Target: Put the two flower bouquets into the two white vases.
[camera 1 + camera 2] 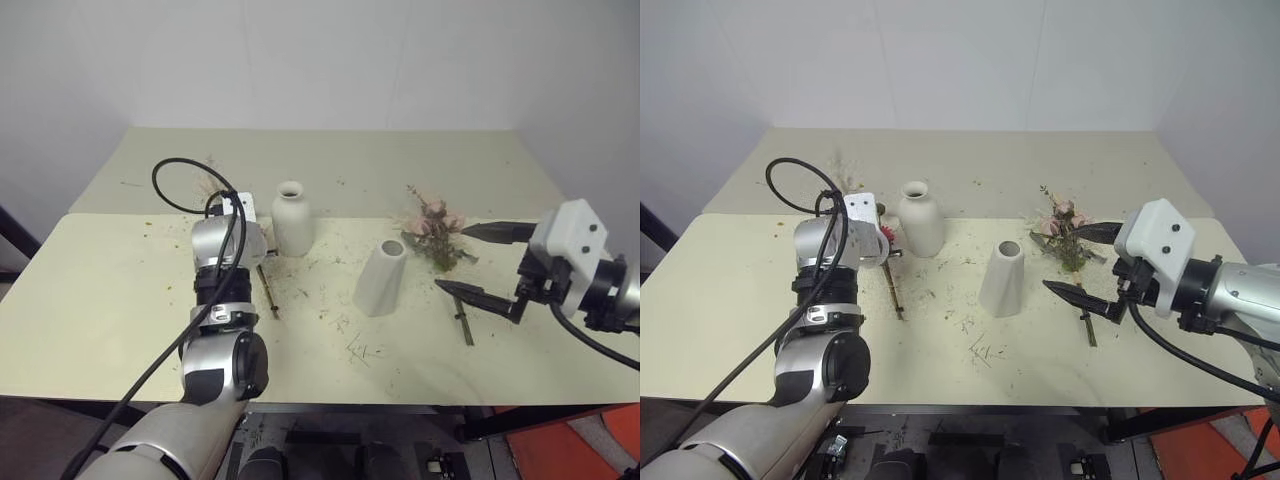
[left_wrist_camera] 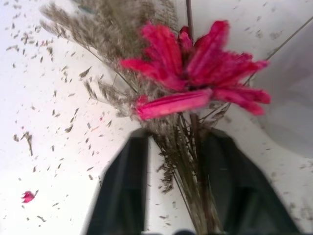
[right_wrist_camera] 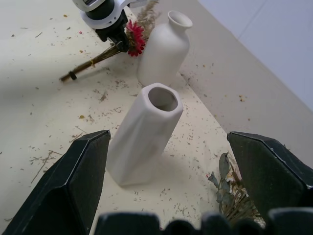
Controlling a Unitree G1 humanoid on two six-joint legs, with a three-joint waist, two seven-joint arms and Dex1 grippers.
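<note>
I'm on the first bouquet. The table [image 1: 90, 300], cream, littered with dry crumbs and backed by a bare white wall, carries everything. Toward its far middle stands the bottle-shaped vase [image 1: 292, 217]; nearer the centre, the tapered vase [image 1: 381, 277]. The rose bouquet [image 1: 436, 232] lies toward the right edge, untouched, and my right claw [image 1: 478, 263] hangs spread wide just beside it. My left claw [image 2: 168, 196] pinches the slim bouquet [image 2: 190, 93] by its stems, low over the table, just left of the bottle vase. Next, I judge: lift it clear, swing the tied stem end downward, and thread it into that narrow neck without nudging the vase.
</note>
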